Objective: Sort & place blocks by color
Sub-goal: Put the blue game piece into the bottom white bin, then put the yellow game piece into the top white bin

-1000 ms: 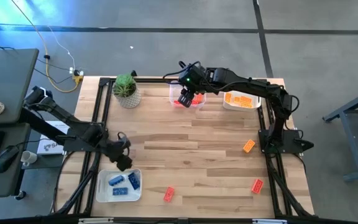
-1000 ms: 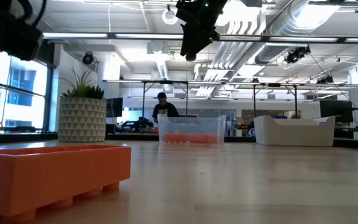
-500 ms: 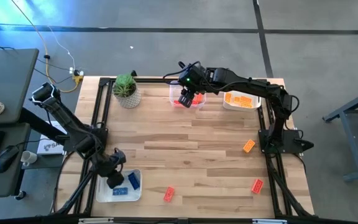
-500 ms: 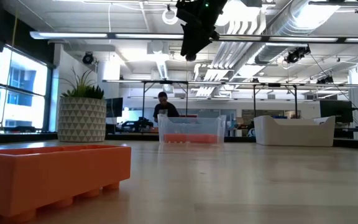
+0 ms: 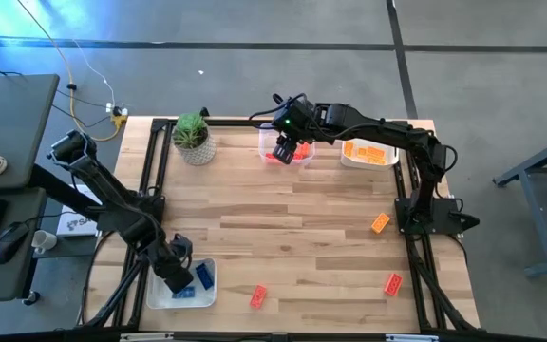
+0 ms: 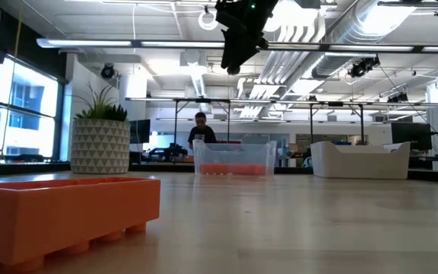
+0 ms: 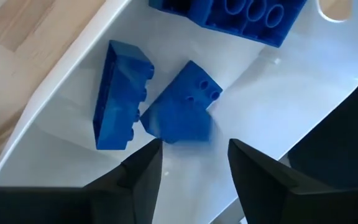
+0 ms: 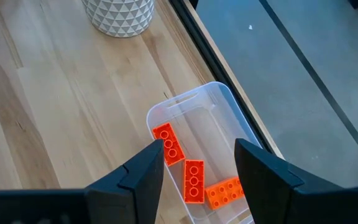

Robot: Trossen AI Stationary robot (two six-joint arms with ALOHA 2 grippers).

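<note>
- Left wrist view: the left gripper [image 7: 191,163] hangs over the white tray [image 7: 303,93], fingers apart and empty; a blue block [image 7: 185,106] lies just beyond the fingertips, beside two other blue blocks.
- The right gripper [image 8: 197,171] hovers above the clear bin [image 8: 229,124], fingers parted, nothing between them; three red blocks [image 8: 191,177] lie below.
- High view: loose blocks [image 5: 380,223] lie well apart from both grippers.
- The left arm hides part of the tray.
</note>
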